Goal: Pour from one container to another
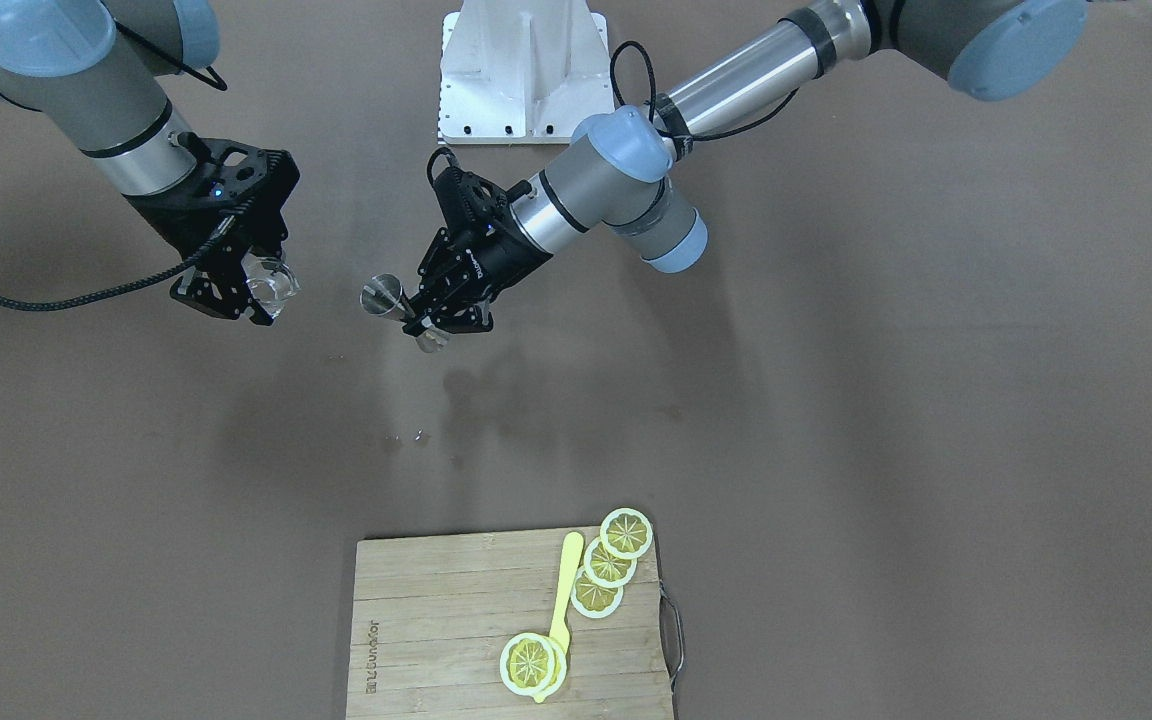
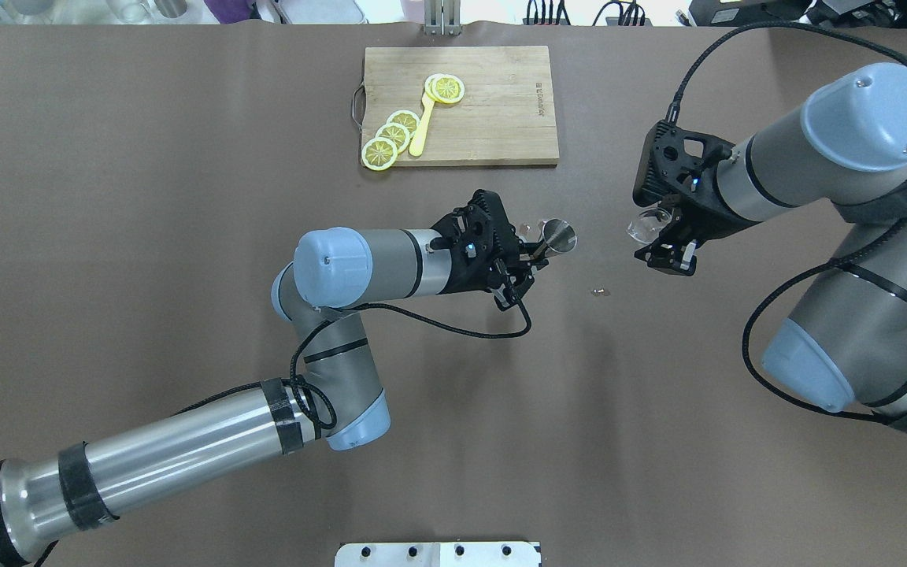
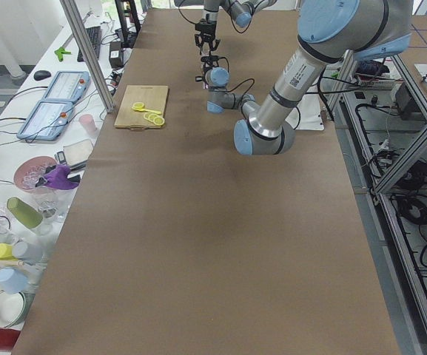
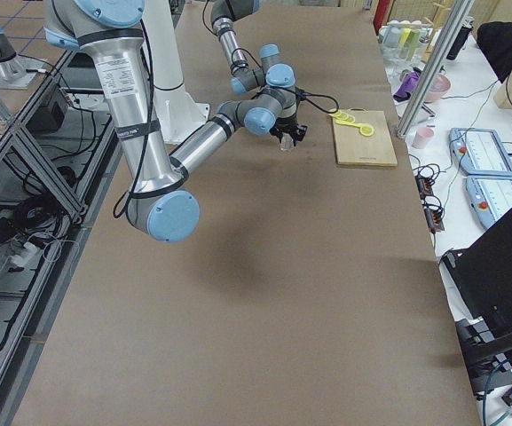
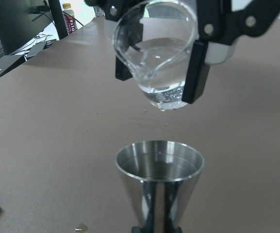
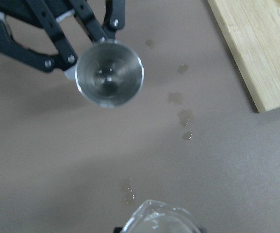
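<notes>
My left gripper (image 2: 534,250) is shut on a steel jigger (image 2: 559,235) and holds it upright above the table's middle. The same jigger (image 1: 382,296) shows in the front view with the left gripper (image 1: 414,318) around its waist. My right gripper (image 2: 660,236) is shut on a clear glass cup (image 2: 644,225), raised and apart from the jigger. In the left wrist view the cup (image 5: 156,58) holds clear liquid, tilts slightly, and hangs beyond and above the jigger's mouth (image 5: 159,162). The right wrist view looks down into the jigger (image 6: 109,74), with the cup's rim (image 6: 159,219) at the bottom edge.
A wooden cutting board (image 2: 501,118) at the far side carries lemon slices (image 2: 394,134) and a yellow spoon (image 2: 422,126). Wet spots (image 6: 181,114) and a droplet (image 2: 600,292) mark the brown table between the grippers. The white robot base (image 1: 523,70) stands at the near edge.
</notes>
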Action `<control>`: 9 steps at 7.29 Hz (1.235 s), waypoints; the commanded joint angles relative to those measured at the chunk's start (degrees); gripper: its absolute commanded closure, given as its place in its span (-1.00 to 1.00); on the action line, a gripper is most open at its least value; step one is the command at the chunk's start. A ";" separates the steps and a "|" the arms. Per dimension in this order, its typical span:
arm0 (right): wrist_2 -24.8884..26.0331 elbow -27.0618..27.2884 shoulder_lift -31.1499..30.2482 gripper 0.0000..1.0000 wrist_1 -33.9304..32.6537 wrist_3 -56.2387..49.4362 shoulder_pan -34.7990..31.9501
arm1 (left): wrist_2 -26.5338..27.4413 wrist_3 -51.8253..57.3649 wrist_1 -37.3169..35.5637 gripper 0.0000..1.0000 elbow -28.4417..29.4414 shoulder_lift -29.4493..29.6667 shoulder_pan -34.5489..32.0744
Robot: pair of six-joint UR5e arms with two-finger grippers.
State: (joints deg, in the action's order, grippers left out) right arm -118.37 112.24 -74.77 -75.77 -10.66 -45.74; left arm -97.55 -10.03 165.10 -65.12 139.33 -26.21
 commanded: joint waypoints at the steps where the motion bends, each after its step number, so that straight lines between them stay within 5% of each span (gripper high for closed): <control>1: -0.81 -0.26 -7.72 1.00 11.72 0.37 -0.84 | 1.48 -0.16 0.39 1.00 -2.99 -3.26 -0.85; 4: -5.45 -2.10 -14.52 1.00 23.61 1.43 -3.65 | 1.48 -0.16 1.36 1.00 -9.04 -10.90 -2.78; 7: -8.37 -20.67 -16.20 1.00 53.32 9.83 -6.72 | 1.57 -0.25 3.91 1.00 -14.14 -18.02 -4.63; 9: -10.20 -28.89 -16.20 1.00 65.96 14.95 -8.74 | 1.57 -0.25 5.39 1.00 -17.92 -24.08 -7.17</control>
State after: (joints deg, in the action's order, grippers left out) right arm -127.57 88.70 -90.91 -18.00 1.14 -53.24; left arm -95.99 -10.28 169.23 -80.76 119.17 -31.81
